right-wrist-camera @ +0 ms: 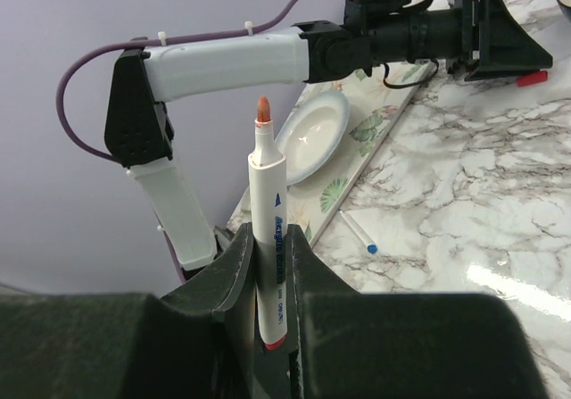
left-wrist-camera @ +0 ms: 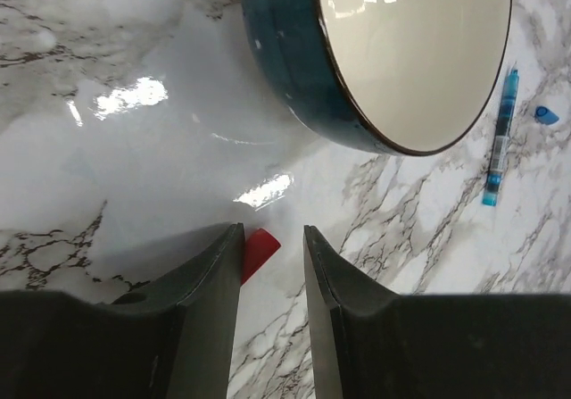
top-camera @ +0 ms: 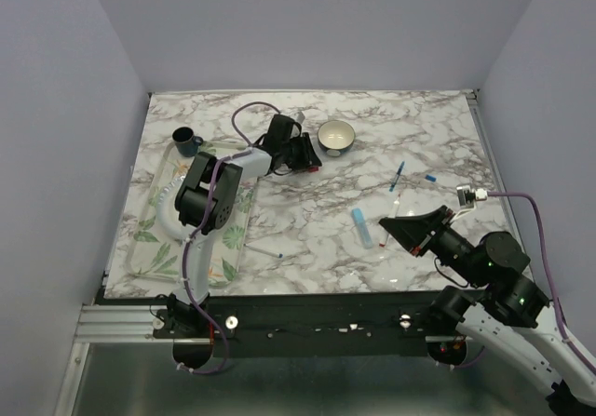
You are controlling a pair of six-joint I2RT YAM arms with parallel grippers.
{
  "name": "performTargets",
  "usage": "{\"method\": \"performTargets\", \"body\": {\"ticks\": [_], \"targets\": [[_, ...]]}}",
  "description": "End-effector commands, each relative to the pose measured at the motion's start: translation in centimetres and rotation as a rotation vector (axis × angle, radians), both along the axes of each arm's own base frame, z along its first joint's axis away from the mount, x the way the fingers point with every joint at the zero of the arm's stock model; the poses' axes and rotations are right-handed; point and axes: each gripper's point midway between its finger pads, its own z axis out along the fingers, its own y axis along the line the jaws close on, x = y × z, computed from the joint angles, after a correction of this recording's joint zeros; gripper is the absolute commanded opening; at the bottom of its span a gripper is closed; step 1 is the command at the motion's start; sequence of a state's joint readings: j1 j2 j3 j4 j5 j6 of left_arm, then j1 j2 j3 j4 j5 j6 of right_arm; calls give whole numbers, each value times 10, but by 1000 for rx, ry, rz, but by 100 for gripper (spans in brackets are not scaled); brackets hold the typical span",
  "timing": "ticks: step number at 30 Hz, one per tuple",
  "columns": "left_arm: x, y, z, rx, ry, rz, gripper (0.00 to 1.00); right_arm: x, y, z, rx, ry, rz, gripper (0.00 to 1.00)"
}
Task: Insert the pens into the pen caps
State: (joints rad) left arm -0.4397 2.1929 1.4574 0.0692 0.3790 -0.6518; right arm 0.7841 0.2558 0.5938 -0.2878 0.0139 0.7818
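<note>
So that its red tip is free for capping, my right hand [right-wrist-camera: 268,249] pinches the pen [right-wrist-camera: 267,194] upright; my left hand [left-wrist-camera: 272,238], half spread, straddles the red cap [left-wrist-camera: 260,248] on the table [left-wrist-camera: 107,176], with the bowl [left-wrist-camera: 285,55] at one o'clock.

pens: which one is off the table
The white pen with the red-orange tip, gripped in the right tool. The blue-tipped white pen, the blue pen and the pale blue marker lie on the table.
</note>
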Motion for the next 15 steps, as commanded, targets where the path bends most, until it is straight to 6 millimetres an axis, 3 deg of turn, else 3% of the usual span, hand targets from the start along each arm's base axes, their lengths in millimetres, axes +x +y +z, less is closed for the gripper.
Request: {"method": "performTargets", "body": {"ticks": [1, 8, 15], "targets": [[-41, -2, -23, 131, 51, -122, 42, -2, 1, -8, -5, 27, 10, 1], [-78, -40, -5, 58, -2, -352, 42, 0, 3, -12, -7, 38, 8, 1], [-113, -50, -12, 16, 21, -457, 44, 0, -1, -16, -12, 54, -7, 1]]}}
